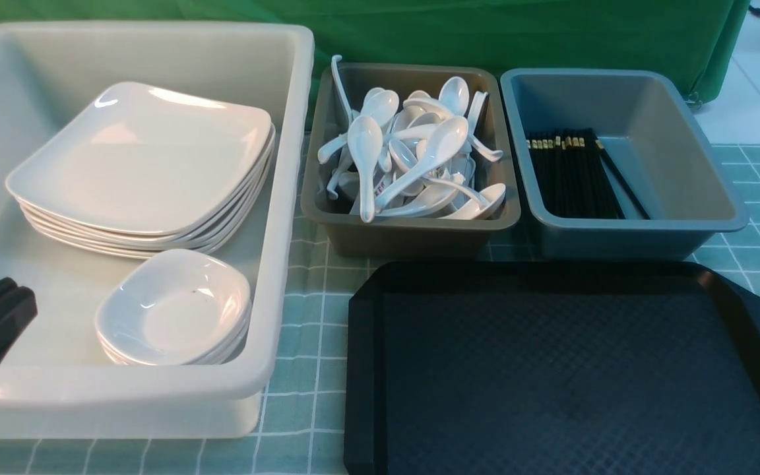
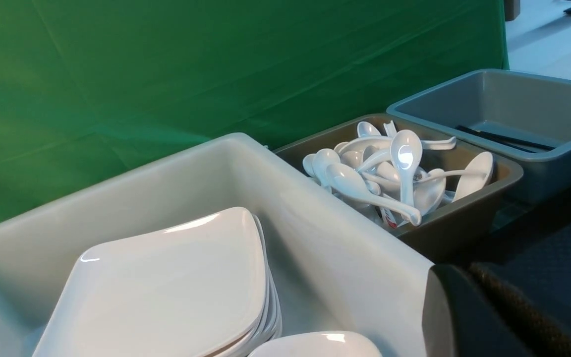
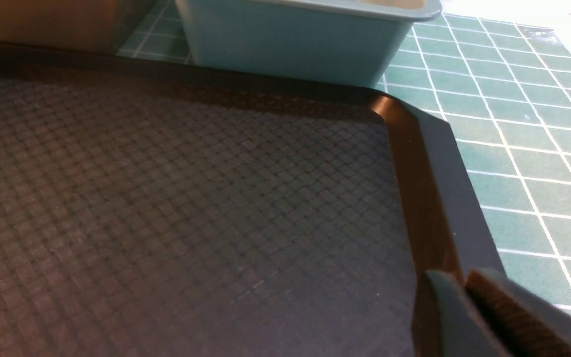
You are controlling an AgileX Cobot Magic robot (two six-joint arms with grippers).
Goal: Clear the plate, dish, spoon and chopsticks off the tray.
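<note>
The black tray lies at the front right with nothing on its textured floor; it also fills the right wrist view. White plates are stacked in the white bin, with a stack of small white dishes in front of them. White spoons are piled in the brown tub. Black chopsticks lie in the grey-blue tub. My left gripper is shut and empty at the bin's front left; its tips also show in the left wrist view. My right gripper is partly open and empty over the tray's right rim.
The brown tub and the grey-blue tub stand side by side just behind the tray. A green curtain closes the back. The teal checked tablecloth shows between the bin and the tray.
</note>
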